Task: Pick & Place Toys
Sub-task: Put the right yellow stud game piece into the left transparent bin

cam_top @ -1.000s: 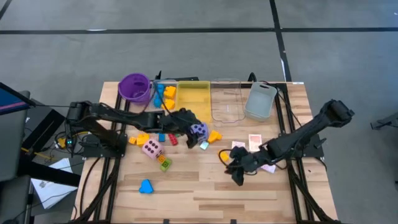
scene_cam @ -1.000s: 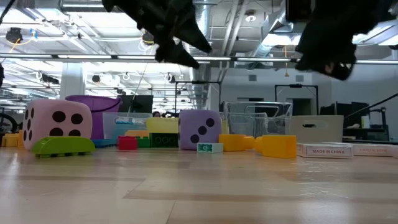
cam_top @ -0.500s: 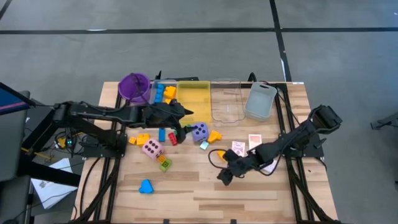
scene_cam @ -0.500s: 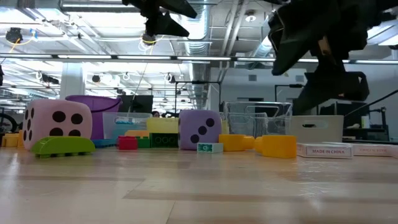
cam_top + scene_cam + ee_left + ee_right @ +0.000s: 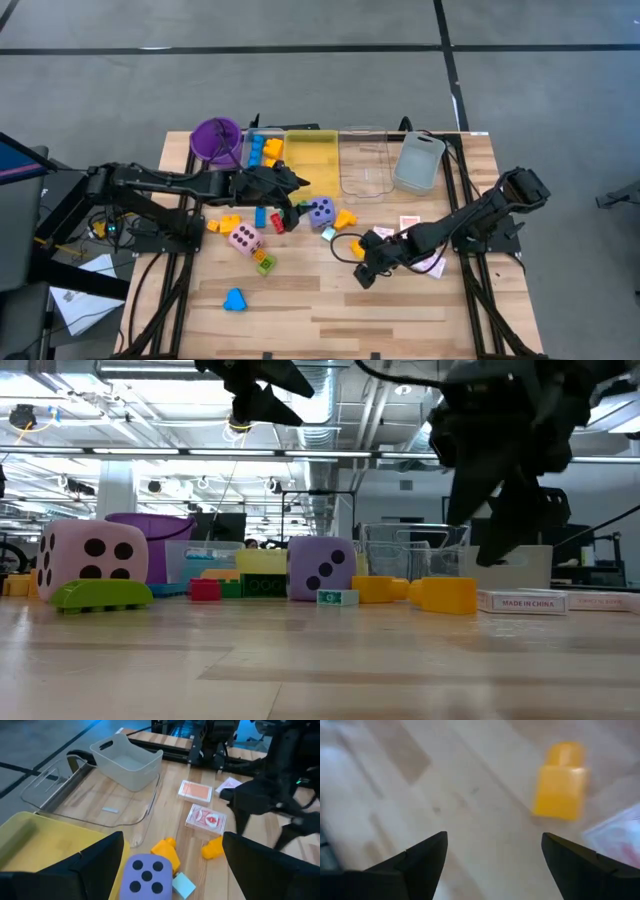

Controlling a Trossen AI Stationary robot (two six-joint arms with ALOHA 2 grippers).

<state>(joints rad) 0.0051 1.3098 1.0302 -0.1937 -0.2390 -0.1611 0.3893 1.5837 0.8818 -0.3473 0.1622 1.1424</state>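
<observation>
Approach step for me right now: right gripper [image 5: 366, 268] hangs low with its fingers spread wide and nothing in them, a yellow block [image 5: 563, 781] on the wood just ahead of it. Next I'd guess it needs to drop over that block and squeeze. Left gripper [image 5: 170, 865] is also wide and empty, up above the purple die [image 5: 145, 876]. Cards [image 5: 410, 224] lie close to the right arm, so little room that side; bare table [image 5: 330, 310] toward the near edge is free.

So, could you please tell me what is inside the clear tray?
The clear tray looks empty apart from a small pale label on its floor; the grey tray hides its far corner.
</observation>
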